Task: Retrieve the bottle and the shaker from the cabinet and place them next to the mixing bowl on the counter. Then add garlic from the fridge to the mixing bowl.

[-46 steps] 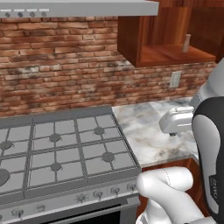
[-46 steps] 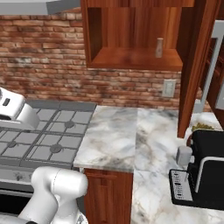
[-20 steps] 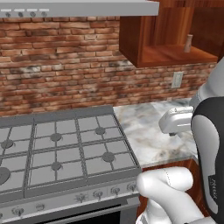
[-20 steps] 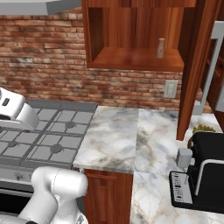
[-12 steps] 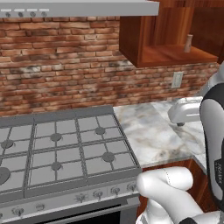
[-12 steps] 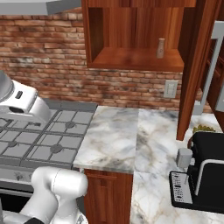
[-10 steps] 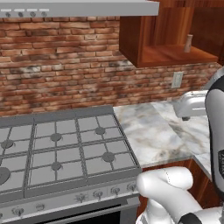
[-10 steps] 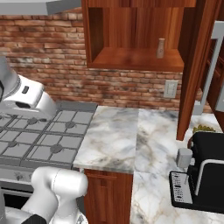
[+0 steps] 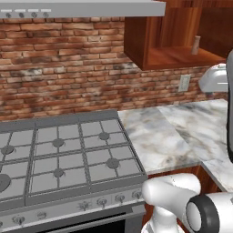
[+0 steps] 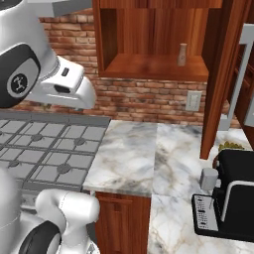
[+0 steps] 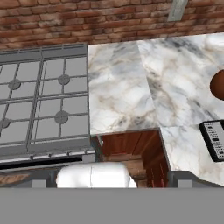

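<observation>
Nearest, the marble bench [image 10: 130, 155] runs beside a grey gas stove [image 9: 68, 150], with a black coffee machine [image 10: 233, 191] at its right end. In the hand view a dark brown rounded edge at the right border [image 11: 218, 85] is probably the mixing bowl, though too little of it shows to be sure. The robot's hand [image 10: 68, 88] hangs in front of the marble bench, well apart from anything it must fetch; its jaws stand wide apart and carry nothing. Behind the bench is a brick wall [image 9: 59, 68] with a pale outlet [image 10: 194, 101]. Above that hangs the open wooden cabinet [image 10: 149, 67], where the shaker [image 10: 182, 54] stands upright on the shelf, alone, toward the right side and a little back from the front edge. It is a small, slim thing, pale at the top and brownish lower down, narrowing slightly upward. I would expect it to be light and stiff, so a modest squeeze should do. Being tall for its narrow foot, it would tip easily if nudged, and its smooth sides may slip. The best hold seems to be across the middle of the body, below the cap, with the jaws coming in level from the open front and straddling it before closing.
</observation>
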Available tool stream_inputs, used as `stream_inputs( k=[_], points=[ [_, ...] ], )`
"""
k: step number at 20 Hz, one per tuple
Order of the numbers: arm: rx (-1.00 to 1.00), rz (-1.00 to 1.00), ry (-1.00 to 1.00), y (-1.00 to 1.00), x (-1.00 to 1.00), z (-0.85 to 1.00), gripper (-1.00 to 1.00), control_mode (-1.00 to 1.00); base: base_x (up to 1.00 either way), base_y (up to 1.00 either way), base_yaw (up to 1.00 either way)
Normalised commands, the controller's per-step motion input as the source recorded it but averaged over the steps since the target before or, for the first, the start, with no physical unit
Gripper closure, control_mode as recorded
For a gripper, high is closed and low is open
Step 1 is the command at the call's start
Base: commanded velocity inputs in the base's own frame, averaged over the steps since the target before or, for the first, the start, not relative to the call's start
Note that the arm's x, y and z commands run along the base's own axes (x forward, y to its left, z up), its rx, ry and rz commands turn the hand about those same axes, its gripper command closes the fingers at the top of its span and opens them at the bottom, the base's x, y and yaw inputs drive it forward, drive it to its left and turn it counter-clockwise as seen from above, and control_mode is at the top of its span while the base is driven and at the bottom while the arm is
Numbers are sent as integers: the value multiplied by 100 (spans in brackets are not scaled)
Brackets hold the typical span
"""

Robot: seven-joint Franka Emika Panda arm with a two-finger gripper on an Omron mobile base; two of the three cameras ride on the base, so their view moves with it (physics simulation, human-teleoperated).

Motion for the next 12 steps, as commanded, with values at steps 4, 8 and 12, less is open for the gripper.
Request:
stream_inputs(
  k=[4, 8, 12],
  points=[
    [0, -8, -13, -39, 46, 4, -100, -100, 0, 0, 0],
    [0, -7, -23, -35, 46, 0, -100, -100, 0, 0, 0],
    [1, -7, -17, -21, 61, 0, -100, -100, 0, 0, 0]
  ],
)
